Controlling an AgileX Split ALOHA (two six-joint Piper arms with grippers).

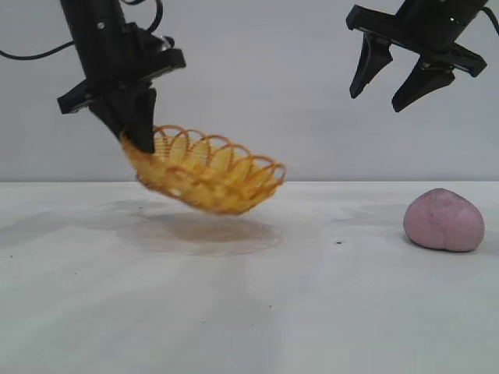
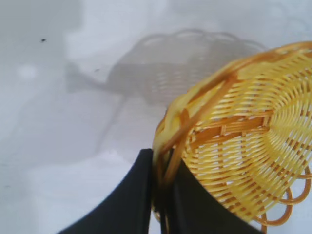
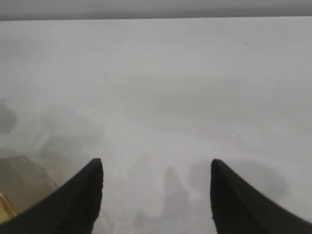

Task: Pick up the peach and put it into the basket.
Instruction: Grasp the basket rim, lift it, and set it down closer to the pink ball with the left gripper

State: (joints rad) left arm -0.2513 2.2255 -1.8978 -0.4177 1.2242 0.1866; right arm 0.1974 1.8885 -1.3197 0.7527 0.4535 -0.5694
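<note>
Left gripper [image 1: 139,128]: pinching the orange looped rim of the basket [image 1: 210,178] at its left end, fingers pressed on either side of the weave, as the left wrist view shows close up.
Basket: one, lifted clear of the bench [image 1: 234,312] over its left half, tilted so the free right end hangs lower; its shadow lies on the bench just beneath.
Right gripper [image 1: 405,74]: spread and empty, hanging high above the right half of the bench, up and to the left of the peach.
Peach [image 1: 444,220]: one, resting on the bench near its right edge, crease facing the exterior camera, well apart from the basket.
Step in hand: judged to be the left arm's lowering of the basket onto the bench while the right stays still.
Doing it well: level the basket before it touches down so it does not land on the low end.
Count: two grippers, one basket, one peach.
</note>
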